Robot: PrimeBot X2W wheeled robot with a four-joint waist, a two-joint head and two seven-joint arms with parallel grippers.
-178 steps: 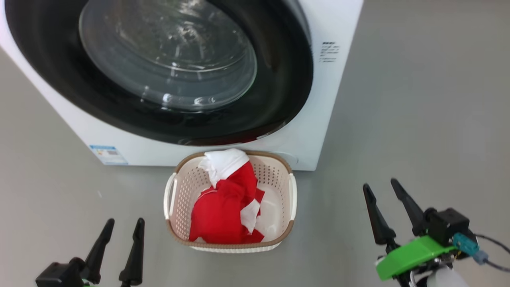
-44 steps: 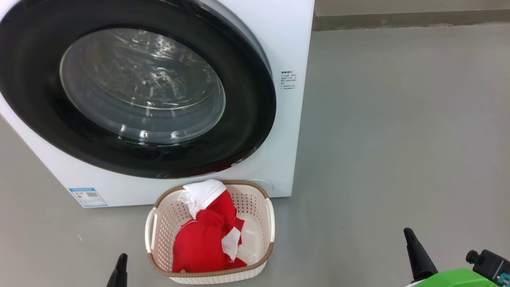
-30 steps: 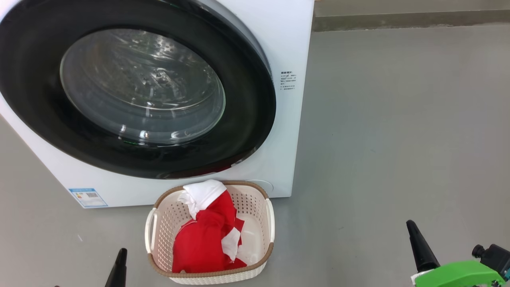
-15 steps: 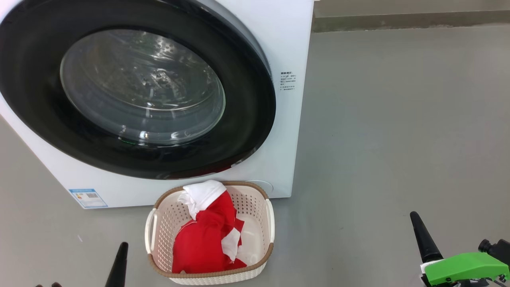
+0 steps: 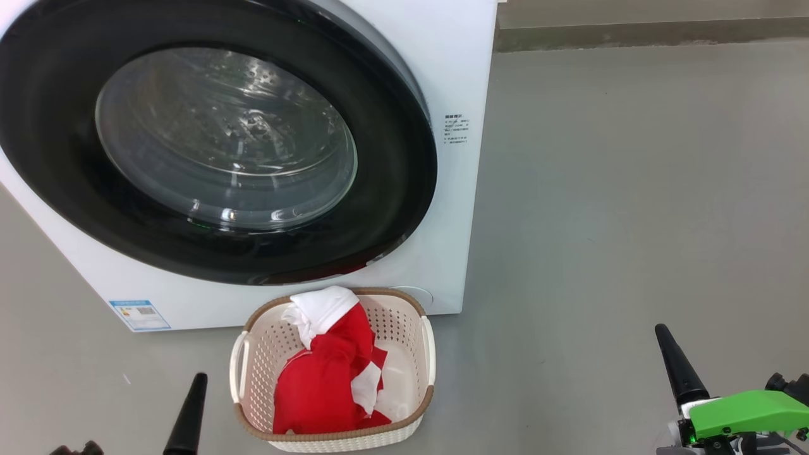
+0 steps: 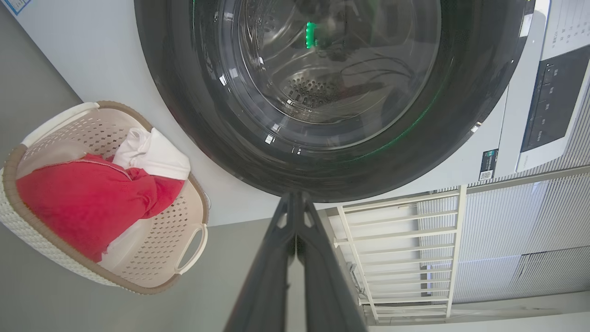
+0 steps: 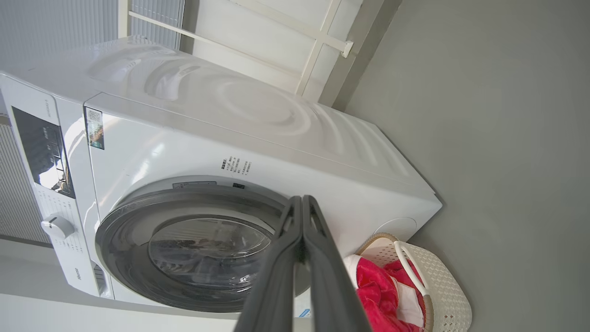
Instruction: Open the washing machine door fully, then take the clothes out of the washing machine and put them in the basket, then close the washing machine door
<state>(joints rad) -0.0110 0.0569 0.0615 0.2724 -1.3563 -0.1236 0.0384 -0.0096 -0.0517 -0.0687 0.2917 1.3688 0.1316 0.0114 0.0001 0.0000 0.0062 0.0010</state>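
Head view: noting red-and-white clothes lying bunched in basket just before washing machine, with door shut. Logging left claw and right claw both clenched, empty. Judging clothes soft, light, limp; gripping best at a raised fold.

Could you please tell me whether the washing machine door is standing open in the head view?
No, the door lies shut, its black rim flush against the white front of the washing machine.
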